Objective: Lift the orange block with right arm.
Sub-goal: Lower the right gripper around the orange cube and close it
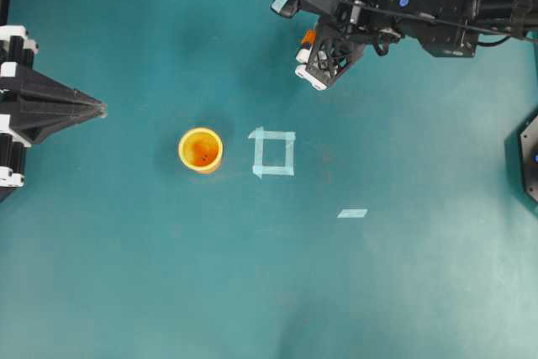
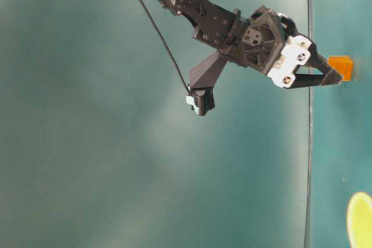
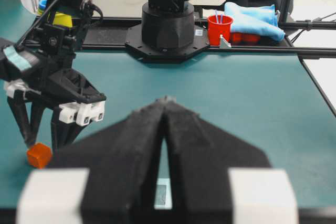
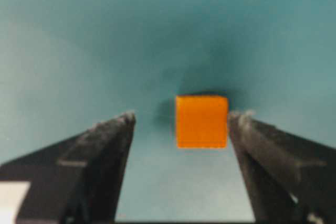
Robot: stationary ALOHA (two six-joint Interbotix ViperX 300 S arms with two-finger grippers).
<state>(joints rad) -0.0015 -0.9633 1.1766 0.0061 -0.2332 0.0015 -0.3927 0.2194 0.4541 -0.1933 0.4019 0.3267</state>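
A: Nearest the right wrist lens are the two dark fingers [image 4: 100, 156] of the right claw [image 4: 181, 124], spread wide with the orange block [image 4: 201, 121] sitting between them, closer to the right-hand finger and seemingly just short of touching it.

B: So that claw is open around the cube and not clamped on it?

A: Yes. A clear gap shows on the left side of the block. In the left wrist view the right claw [image 3: 39, 142] points down at the teal counter [image 3: 236, 108], and the orange block [image 3: 39, 155] rests on the surface at its fingertips.

B: Where is that on the counter?

A: From overhead, the block [image 1: 308, 37] peeks out beside the right claw [image 1: 308, 60] near the far edge, well apart from the yellow-orange cup [image 1: 201, 150], which stands just beside a square of pale tape [image 1: 273, 152]. A loose tape strip [image 1: 352, 213] lies farther off.

B: And the other arm?

A: The left claw [image 1: 101, 108] sits at the left edge, its wedge fingers pressed together on nothing, far from the block.
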